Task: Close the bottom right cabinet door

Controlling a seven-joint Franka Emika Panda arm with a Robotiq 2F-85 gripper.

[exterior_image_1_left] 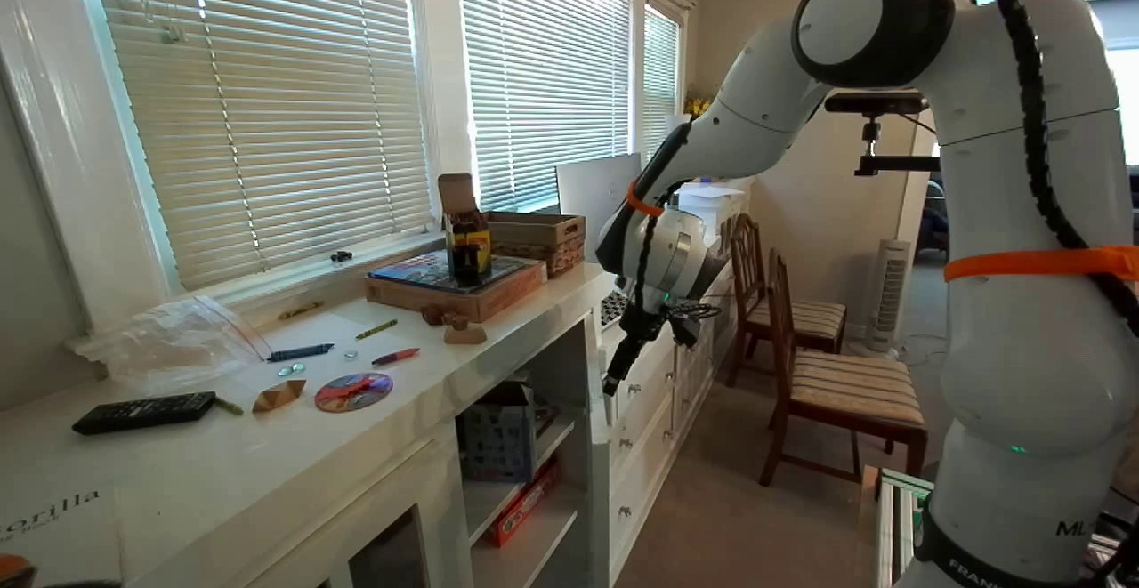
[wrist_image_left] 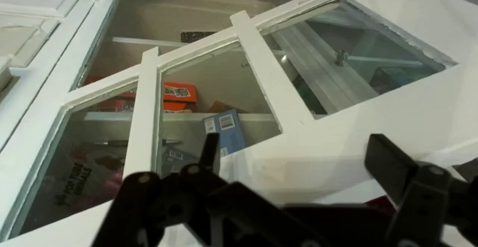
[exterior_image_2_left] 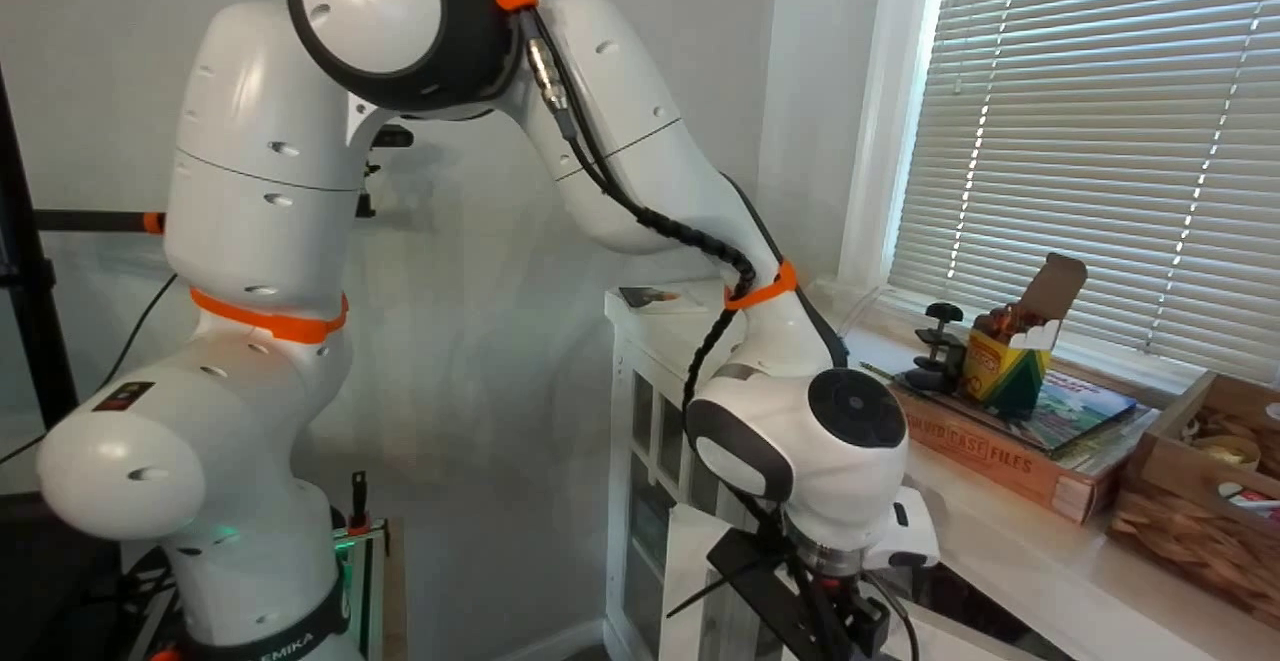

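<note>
The fingers, spread wide at the bottom of the wrist view and holding nothing visible, should push steadily on the white frame of the open cabinet door across the middle, sparing its glass.

My gripper occupies the lower edge of the wrist view — its two black fingers set wide apart. Beyond them lies the white cabinet door, with glass panes and crossbars. Finger-to-door contact cannot be confirmed. Visible through the panes — a shelf, orange box, blue box and pen.
</note>
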